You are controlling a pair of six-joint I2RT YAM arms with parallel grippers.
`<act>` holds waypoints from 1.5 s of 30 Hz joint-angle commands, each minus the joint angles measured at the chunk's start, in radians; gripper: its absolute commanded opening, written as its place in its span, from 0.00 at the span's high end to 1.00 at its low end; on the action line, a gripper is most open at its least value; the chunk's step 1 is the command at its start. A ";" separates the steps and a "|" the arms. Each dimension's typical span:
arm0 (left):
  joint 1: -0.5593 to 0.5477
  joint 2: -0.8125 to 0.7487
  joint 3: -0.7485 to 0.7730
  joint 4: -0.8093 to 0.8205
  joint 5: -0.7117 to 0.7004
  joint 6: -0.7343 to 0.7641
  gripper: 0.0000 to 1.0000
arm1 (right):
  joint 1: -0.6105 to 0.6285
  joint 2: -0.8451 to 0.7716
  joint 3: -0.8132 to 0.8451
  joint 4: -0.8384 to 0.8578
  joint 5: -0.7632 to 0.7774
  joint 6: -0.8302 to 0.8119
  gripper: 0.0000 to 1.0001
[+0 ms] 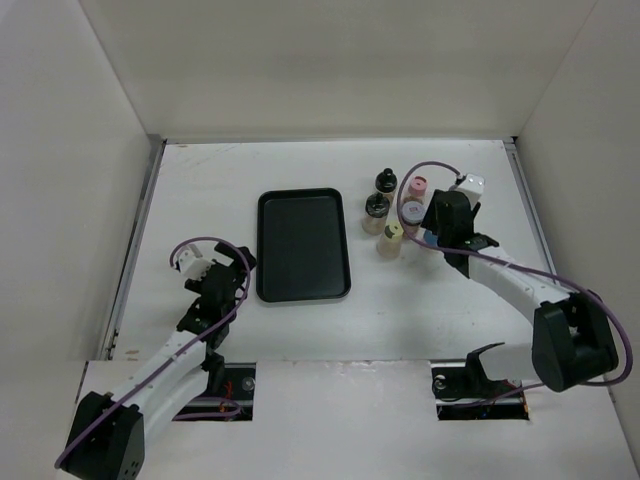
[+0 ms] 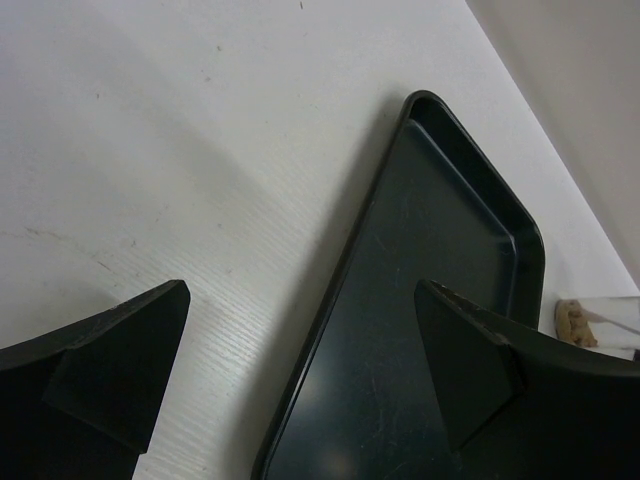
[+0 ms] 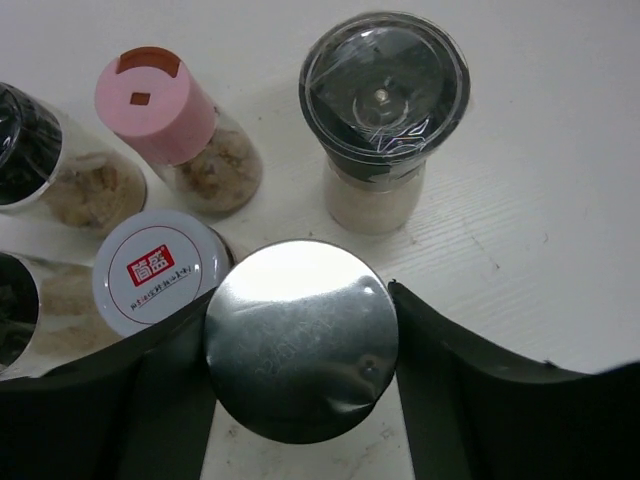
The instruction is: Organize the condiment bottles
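The condiment bottles stand in a cluster right of the black tray [image 1: 300, 245]: two black-capped ones [image 1: 384, 180] [image 1: 376, 207], a pink-capped one [image 1: 418, 185] and a cream-capped one [image 1: 391, 235]. My right gripper [image 3: 300, 340] is closing on a silver-capped bottle [image 3: 300, 335], and both fingers are at the cap's sides. Close around it stand a pink-capped bottle [image 3: 155, 95], a black-topped grinder bottle [image 3: 383, 85] and a white-lidded one with a red label [image 3: 160, 270]. From above, the right gripper [image 1: 432, 232] hides the silver-capped bottle. My left gripper [image 2: 302, 295] is open over the tray's left rim [image 2: 330, 300] and holds nothing.
White walls enclose the table on three sides. Two more dark-capped bottles [image 3: 20, 145] show partly at the left edge of the right wrist view. A purple cable [image 1: 430, 165] loops over the right wrist.
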 commanded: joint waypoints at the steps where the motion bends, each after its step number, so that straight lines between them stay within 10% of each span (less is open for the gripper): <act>1: -0.005 0.010 -0.004 0.059 0.011 0.002 0.00 | 0.003 -0.021 0.031 0.079 -0.004 0.031 0.42; 4: -0.005 -0.007 -0.007 0.059 0.012 0.003 0.00 | 0.030 -0.138 0.005 0.061 0.103 0.027 0.57; 14: -0.013 0.019 -0.001 0.074 0.014 -0.001 0.00 | 0.312 -0.385 0.169 -0.075 0.269 -0.084 0.59; 31: 0.024 -0.039 -0.026 0.056 0.029 -0.003 0.00 | 0.558 0.679 0.983 0.157 -0.087 -0.197 0.60; 45: 0.012 0.019 -0.021 0.077 0.027 -0.007 0.00 | 0.569 0.995 1.237 0.143 -0.102 -0.179 0.47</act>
